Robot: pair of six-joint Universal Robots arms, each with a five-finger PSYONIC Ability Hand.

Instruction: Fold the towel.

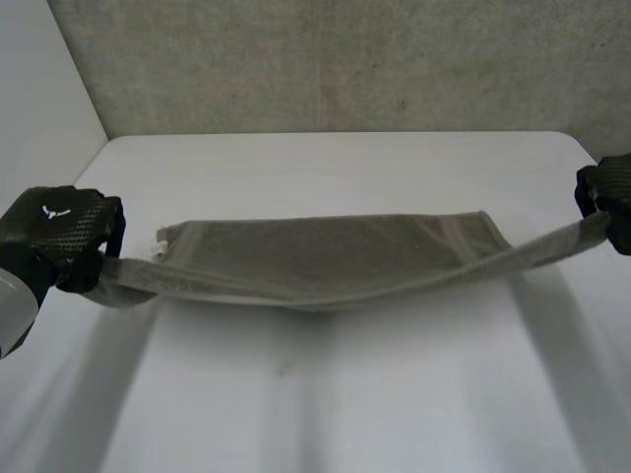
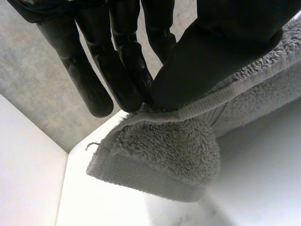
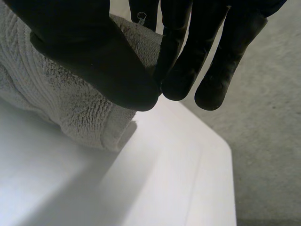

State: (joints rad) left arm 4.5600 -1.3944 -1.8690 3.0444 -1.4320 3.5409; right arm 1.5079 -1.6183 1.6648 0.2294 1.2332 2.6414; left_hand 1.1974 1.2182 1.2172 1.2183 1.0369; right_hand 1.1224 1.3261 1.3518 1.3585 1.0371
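Observation:
A grey towel [image 1: 325,258] is stretched between my two hands above the white table [image 1: 325,394], sagging in the middle where it rests on the table. My left hand [image 1: 61,235] pinches the towel's near left corner [image 2: 178,155] between thumb [image 2: 207,61] and fingers [image 2: 124,70]. My right hand [image 1: 609,197] at the table's right edge pinches the near right corner [image 3: 70,103] between thumb [image 3: 94,61] and fingers [image 3: 188,61]. The far edge of the towel lies flat on the table, with a small white tag [image 1: 160,246] at its left end.
A concrete wall [image 1: 345,59] stands behind the table. A pale wall [image 1: 39,89] runs along the left side. The table's right edge [image 3: 221,188] drops to a grey floor [image 3: 268,141].

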